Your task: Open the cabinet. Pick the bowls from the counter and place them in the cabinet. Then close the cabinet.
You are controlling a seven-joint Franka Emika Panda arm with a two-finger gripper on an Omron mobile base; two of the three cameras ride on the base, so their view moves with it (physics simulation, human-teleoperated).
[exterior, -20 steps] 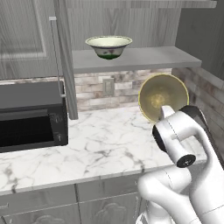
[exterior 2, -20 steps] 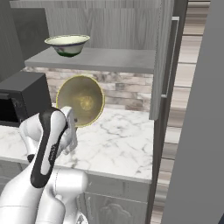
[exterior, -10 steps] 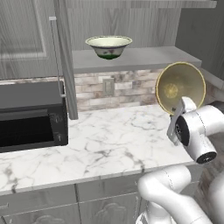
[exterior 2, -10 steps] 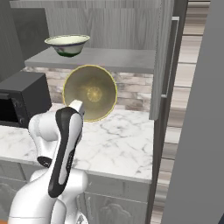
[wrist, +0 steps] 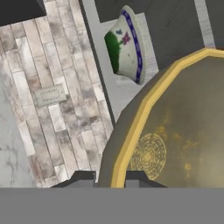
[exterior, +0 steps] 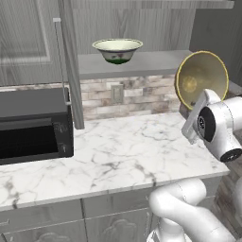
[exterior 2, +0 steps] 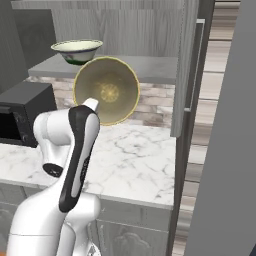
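Your cabinet (exterior: 142, 19) stands open, patterned bowl (exterior: 117, 50) shelved. Your gripper (wrist: 110, 177) pinches the tan bowl (exterior: 201, 79) by its rim, tilted, for shelving alongside.

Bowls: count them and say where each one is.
2. The patterned bowl sits on the cabinet shelf. The tan bowl is held tilted in the jaws, above the counter near shelf height.

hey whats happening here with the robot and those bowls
The gripper is shut on the rim of the tan bowl and holds it tilted in the air above the counter, near the shelf. The cabinet is open, and the patterned bowl already sits on its shelf.
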